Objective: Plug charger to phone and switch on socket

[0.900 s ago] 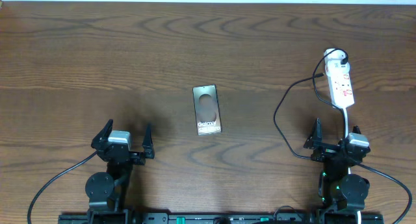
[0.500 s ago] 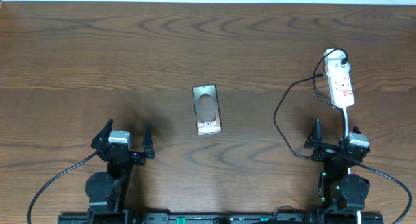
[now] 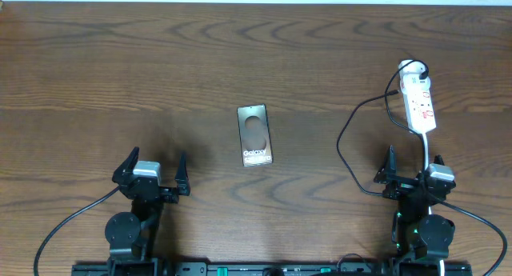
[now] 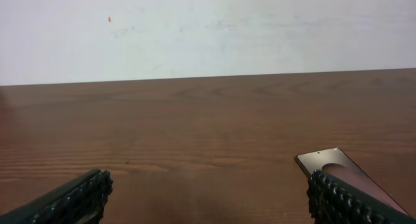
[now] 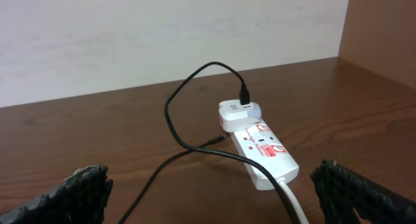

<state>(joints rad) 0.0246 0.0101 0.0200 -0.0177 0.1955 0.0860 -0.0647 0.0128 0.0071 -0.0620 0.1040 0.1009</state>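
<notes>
The phone point(image 3: 255, 135), a silvery slab with a darker circle and "Galaxy" lettering, lies flat at the table's centre. Its corner shows at the lower right of the left wrist view point(image 4: 333, 165). The white socket point(image 3: 420, 100) lies at the far right and shows in the right wrist view point(image 5: 263, 152). A white adapter point(image 5: 234, 112) is plugged into its far end. The thin black charger point(image 3: 342, 144) loops from the adapter over the table to the left of the socket point(image 5: 172, 113). A thin end of it seems to lie beside the socket. My left gripper point(image 3: 154, 168) point(image 4: 211, 198) and right gripper point(image 3: 414, 170) point(image 5: 211, 191) are open, empty and near the front edge.
The socket's white cord point(image 3: 429, 148) runs from the strip toward the right arm's base. Thick black arm cables point(image 3: 72, 220) curve out at the front left and front right. A pale wall stands behind the table's far edge point(image 4: 208, 76).
</notes>
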